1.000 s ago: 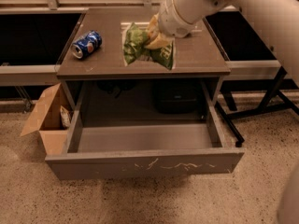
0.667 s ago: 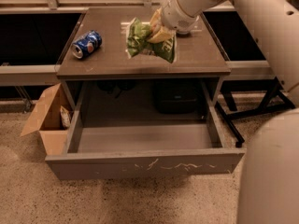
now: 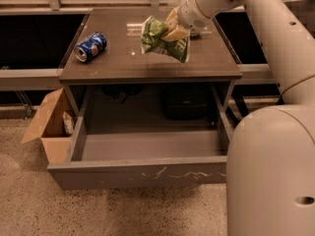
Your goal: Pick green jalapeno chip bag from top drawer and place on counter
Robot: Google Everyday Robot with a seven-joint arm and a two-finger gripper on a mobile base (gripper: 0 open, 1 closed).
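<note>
Tool (image 3: 173, 32) opens at the top of the green chip bag (image 3: 165, 42), which hangs crumpled over the back right of the bench (image 3: 123, 63); foil hides much of the gripper. Whether the bag's lower edge touches the bench is hard to tell. Below, the drawer (image 3: 133, 173) stands pulled out, its right corner hidden behind the robot's body (image 3: 270, 171), and a blue can (image 3: 91, 45) lies at the bench's left.

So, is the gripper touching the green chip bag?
Touching. The camera view shows the gripper opening at the upper right part of the chip bag, over the far side of the counter.
</note>
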